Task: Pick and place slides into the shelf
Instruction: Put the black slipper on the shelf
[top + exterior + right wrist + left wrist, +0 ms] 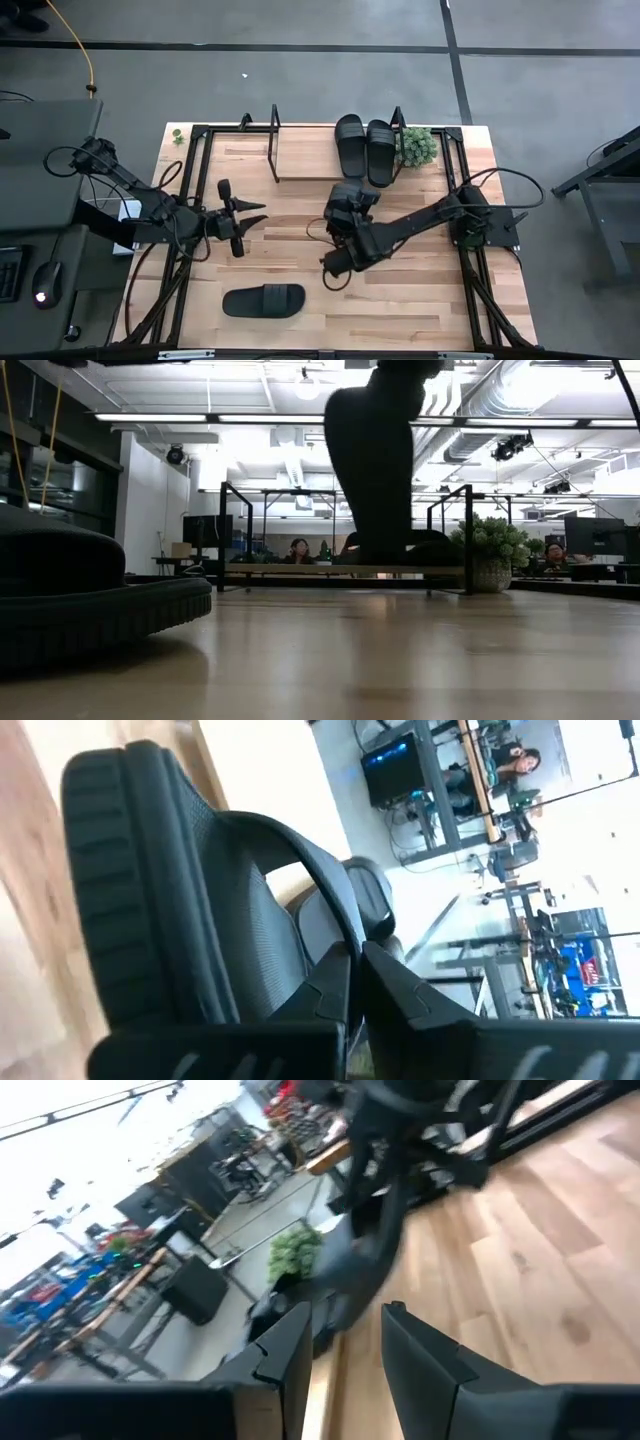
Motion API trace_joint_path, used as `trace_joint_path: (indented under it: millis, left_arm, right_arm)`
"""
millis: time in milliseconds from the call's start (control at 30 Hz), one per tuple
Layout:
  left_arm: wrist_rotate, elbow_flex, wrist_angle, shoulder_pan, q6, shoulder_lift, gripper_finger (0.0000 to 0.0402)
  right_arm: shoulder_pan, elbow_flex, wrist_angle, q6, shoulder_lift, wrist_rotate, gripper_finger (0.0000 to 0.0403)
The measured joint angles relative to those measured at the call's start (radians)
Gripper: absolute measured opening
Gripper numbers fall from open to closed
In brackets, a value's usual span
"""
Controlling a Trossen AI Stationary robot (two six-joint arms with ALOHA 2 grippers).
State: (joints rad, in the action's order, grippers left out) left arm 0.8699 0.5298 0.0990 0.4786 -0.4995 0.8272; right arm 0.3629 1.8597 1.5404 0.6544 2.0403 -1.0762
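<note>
Nearest the low camera, one slide (pixel 263 300) lies flat on the table's (pixel 420 300) front left. My left hand (pixel 252 218) hovers empty, fingers partly parted. At centre, my right hand (pixel 347 203) pinches a slide's (pixel 352 192) strap, carrying it clear of the table. Two slides (pixel 365 148) occupy the shelf's (pixel 300 150) right end. I judge the thin strap hold could let this sandal swing and clip the shelf frame.

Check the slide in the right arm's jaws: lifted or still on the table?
Lifted: the slide hangs heel-down above the tabletop, with the right gripper shut on its strap.
</note>
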Motion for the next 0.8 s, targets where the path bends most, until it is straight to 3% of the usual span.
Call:
trace_joint_path:
  millis: [233,400,800]
  left_arm:
    - [-0.037,0.099,-0.035,0.0,0.014,0.16,0.0106]
    - [-0.021,0.184,-0.074,0.0,0.02,0.271,0.0113]
    - [-0.016,0.286,-0.155,0.0,0.086,0.38,0.0223]
  right_arm:
    - [-0.026,0.046,-0.24,-0.256,0.0,0.03,0.0]
    - [-0.035,0.047,-0.423,-0.428,0.0,0.136,0.0]
    - [-0.043,0.044,-0.474,-0.48,0.0,0.167,0.0]
